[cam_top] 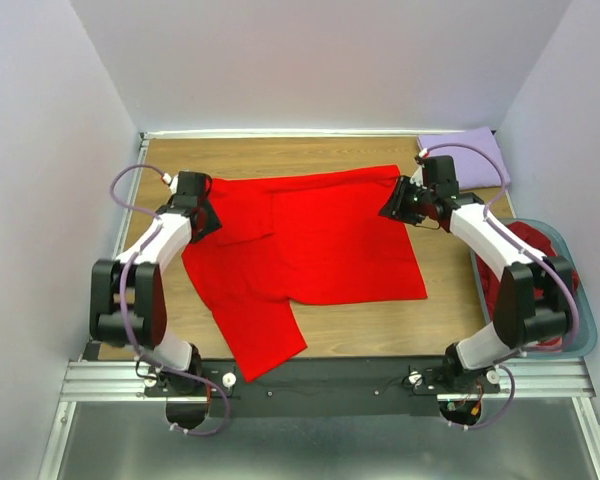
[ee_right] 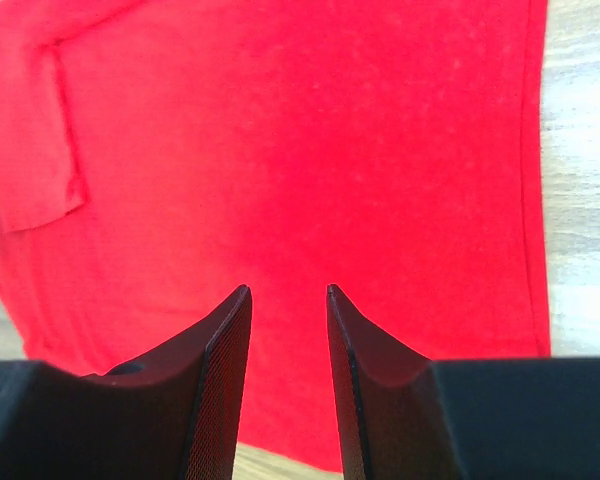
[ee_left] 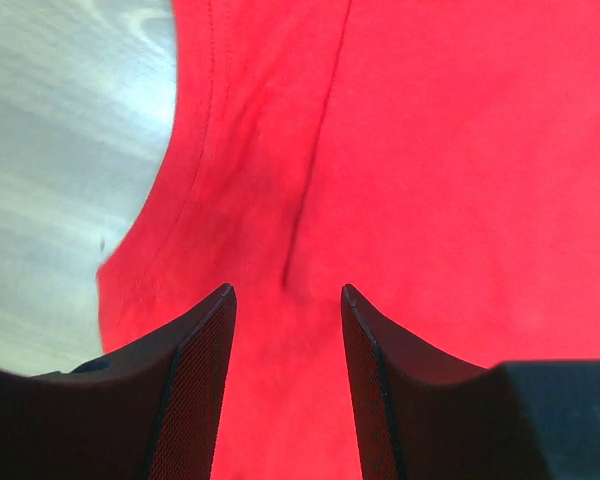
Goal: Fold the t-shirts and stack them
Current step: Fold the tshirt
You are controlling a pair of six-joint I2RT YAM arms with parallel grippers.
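A bright red t-shirt (cam_top: 320, 240) lies spread on the wooden table (cam_top: 380, 335), with one sleeve folded inward and a flap hanging toward the near edge. My left gripper (cam_top: 202, 215) hovers at the shirt's left edge by the collar. In the left wrist view, that gripper (ee_left: 285, 290) is open, with red cloth (ee_left: 430, 150) beneath and nothing pinched. My right gripper (cam_top: 400, 203) is at the shirt's far right corner. In the right wrist view, it (ee_right: 288, 290) is open over the red fabric (ee_right: 280, 130). A pale lavender t-shirt (cam_top: 465, 150) lies folded at the back right.
A teal-blue basket (cam_top: 583, 320) stands at the table's right edge, holding darker maroon shirts (cam_top: 532, 245). Grey walls enclose the table on three sides. Bare wood shows at the far left (ee_left: 50, 150) and beside the hem (ee_right: 580, 200).
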